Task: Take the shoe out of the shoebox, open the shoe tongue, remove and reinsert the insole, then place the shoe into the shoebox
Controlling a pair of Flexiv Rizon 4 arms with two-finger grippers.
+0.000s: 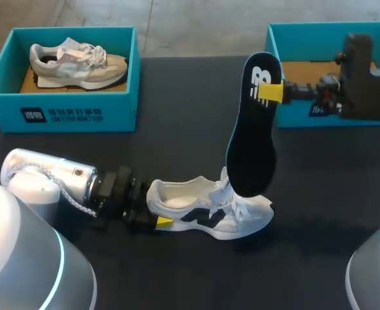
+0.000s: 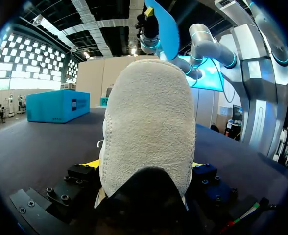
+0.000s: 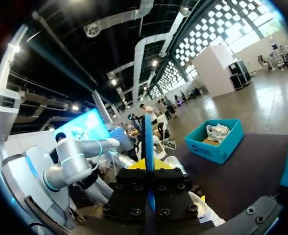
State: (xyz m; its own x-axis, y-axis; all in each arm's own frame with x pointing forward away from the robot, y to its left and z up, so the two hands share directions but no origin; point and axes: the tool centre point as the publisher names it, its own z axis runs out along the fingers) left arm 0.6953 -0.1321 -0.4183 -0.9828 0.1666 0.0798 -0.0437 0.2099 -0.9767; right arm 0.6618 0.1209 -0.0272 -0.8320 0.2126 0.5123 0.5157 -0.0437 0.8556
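A white shoe (image 1: 209,216) with a dark logo lies on its sole on the dark table, toe pointing right. My left gripper (image 1: 158,212) is shut on its heel; in the left wrist view the grey heel (image 2: 149,122) fills the space between the yellow tips. My right gripper (image 1: 272,92) is shut on the black insole (image 1: 251,142), which hangs in the air with its lower end well above the shoe's laces. From the left wrist the insole (image 2: 166,29) shows its blue underside. In the right wrist view it (image 3: 148,142) stands edge-on between the shut fingers (image 3: 156,164).
An open teal shoebox (image 1: 293,116) stands at the back right, behind my right arm. A second teal box (image 1: 61,113) at the back left holds a beige shoe (image 1: 77,63); the same box (image 3: 215,144) appears in the right wrist view.
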